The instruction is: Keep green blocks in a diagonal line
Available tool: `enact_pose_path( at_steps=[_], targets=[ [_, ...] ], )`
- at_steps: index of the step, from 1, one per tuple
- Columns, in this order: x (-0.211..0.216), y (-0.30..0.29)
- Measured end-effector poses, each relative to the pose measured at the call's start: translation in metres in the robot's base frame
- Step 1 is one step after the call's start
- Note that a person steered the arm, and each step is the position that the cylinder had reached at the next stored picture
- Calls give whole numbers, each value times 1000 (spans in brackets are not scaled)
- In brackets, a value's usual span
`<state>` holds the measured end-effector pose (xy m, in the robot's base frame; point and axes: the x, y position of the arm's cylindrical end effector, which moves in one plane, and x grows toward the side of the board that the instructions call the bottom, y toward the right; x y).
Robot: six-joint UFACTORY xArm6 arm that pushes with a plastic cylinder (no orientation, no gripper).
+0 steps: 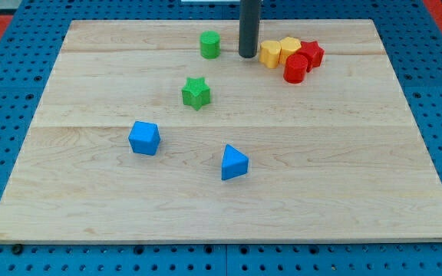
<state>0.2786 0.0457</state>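
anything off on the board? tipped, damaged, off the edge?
Nothing stands out. Green cylinder and green star sit apart, both blue blocks lie flat, and the yellow and red blocks cluster at the view's top right. My tip rests between cylinder and cluster.

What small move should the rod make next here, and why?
Probably hold off, or ease my tip away: the green cylinder and green star already lie on a diagonal, and my tip stands between the cylinder and the yellow blocks.
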Motion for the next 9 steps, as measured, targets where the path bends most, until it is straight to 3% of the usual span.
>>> enact_pose_path(
  at_steps=[1, 2, 3, 5, 6, 8, 9],
  targets=[
    [-38, -4],
    [-39, -64],
    [-8, -81],
    [44, -27],
    [73, -34],
    [96, -103],
    [63, -74]
  ],
)
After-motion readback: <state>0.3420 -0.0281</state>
